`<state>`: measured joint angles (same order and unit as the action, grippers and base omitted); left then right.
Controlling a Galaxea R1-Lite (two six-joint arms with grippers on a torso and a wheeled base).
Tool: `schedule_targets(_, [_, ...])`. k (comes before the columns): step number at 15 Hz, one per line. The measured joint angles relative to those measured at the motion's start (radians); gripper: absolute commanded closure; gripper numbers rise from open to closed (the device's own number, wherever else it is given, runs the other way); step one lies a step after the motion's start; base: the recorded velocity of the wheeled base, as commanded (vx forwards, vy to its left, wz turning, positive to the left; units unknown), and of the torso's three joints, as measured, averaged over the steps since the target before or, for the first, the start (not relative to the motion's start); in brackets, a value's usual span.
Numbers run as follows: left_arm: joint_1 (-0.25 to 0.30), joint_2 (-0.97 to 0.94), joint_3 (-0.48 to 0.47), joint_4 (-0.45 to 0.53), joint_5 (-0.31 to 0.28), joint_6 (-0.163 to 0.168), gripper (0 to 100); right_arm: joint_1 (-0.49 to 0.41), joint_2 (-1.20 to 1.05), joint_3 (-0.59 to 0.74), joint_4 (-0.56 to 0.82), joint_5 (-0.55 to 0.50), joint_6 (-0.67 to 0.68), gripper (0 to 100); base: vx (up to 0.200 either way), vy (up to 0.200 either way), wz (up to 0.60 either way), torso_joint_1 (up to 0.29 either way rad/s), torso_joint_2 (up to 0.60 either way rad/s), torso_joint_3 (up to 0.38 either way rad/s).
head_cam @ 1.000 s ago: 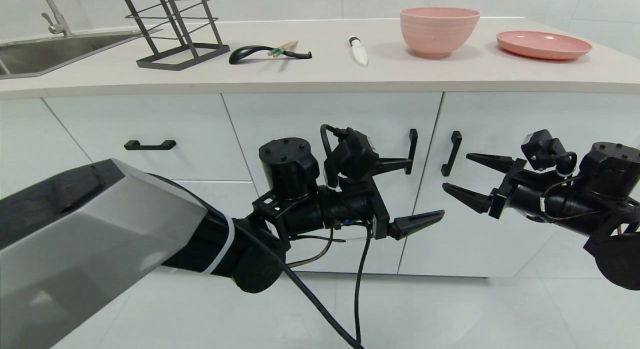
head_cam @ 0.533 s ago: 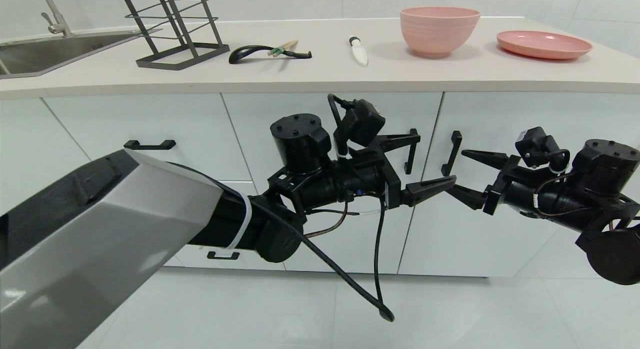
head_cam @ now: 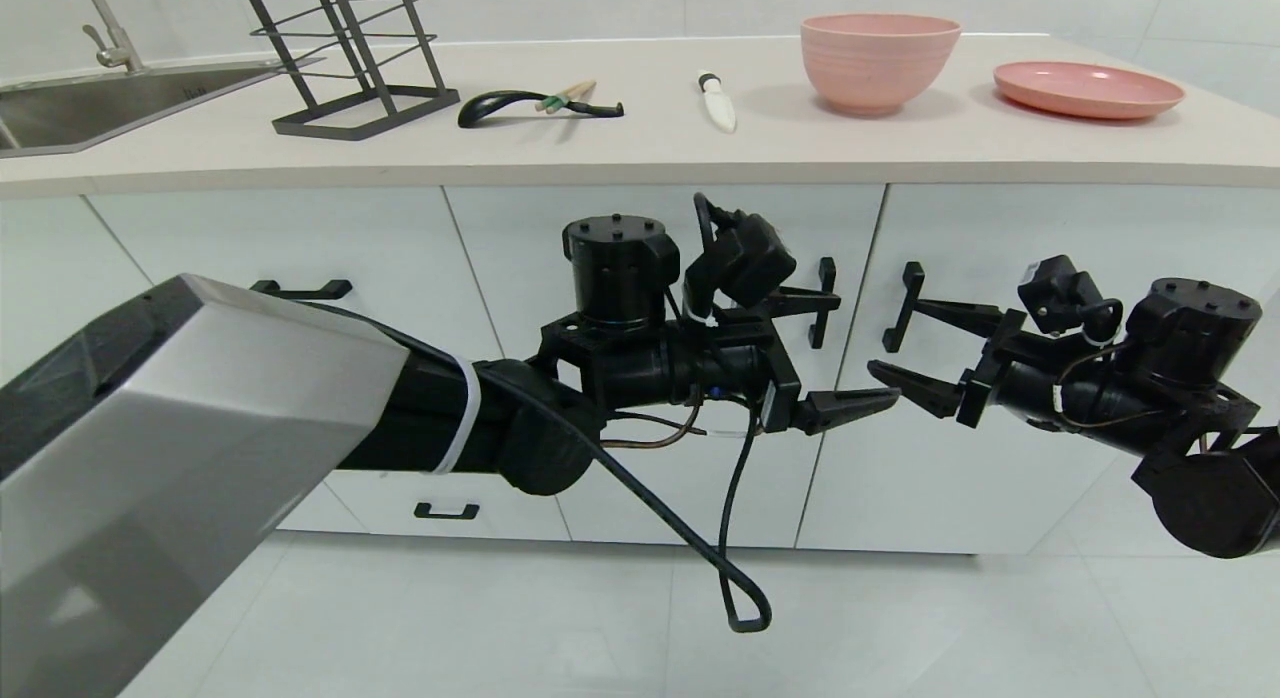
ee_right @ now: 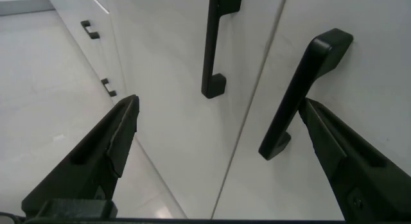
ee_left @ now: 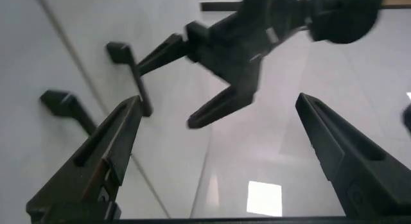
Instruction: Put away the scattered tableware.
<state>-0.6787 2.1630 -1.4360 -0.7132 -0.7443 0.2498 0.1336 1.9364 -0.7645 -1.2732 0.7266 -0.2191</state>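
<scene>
Fingers apart on left gripper [head_cam: 865, 348] and right gripper [head_cam: 891, 333], both by the door handles [head_cam: 913, 276]. Guessing they'll open the cabinet [head_cam: 1000, 228] for the bowl [head_cam: 878, 63].

Bright, even overhead light fills the white kitchen, casting soft, short shadows beside the pink bowl [head_cam: 878, 62] and plate [head_cam: 1087, 88] on the counter [head_cam: 640, 148] and 1 pale glare patch on the floor tiles [ee_left: 264, 198], while the head view's wide lens slightly bows the counter edge.
</scene>
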Motion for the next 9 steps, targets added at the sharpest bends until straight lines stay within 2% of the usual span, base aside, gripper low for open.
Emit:
schedule_targets(1, [0.000,-0.003,-0.010,0.021,-0.044,0.001,0,0.000,0.004,-0.004,0.000,0.007,0.000,0,0.000,0.000,0.00,0.000,0.00,0.000])
schedule_targets(3, [0.011,-0.014,-0.026,0.087,-0.073,0.002,0,0.000,0.010,-0.019,-0.002,0.014,0.000,0,0.000,0.000,0.00,0.000,0.00,0.000])
schedule_targets(5, [0.018,-0.014,-0.057,0.089,-0.081,0.002,0,-0.001,0.019,-0.034,-0.006,0.028,-0.001,0,0.000,0.000,0.00,0.000,0.00,0.000])
schedule_targets(7, [0.022,-0.010,-0.079,0.086,-0.131,0.002,0,-0.002,0.033,-0.057,-0.010,0.080,0.000,0,0.000,0.000,0.00,0.000,0.00,0.000])
schedule_targets(9, [0.022,-0.004,-0.089,0.074,-0.147,0.001,0,-0.002,0.053,-0.086,-0.015,0.111,0.002,0,0.000,0.000,0.00,0.000,0.00,0.000])
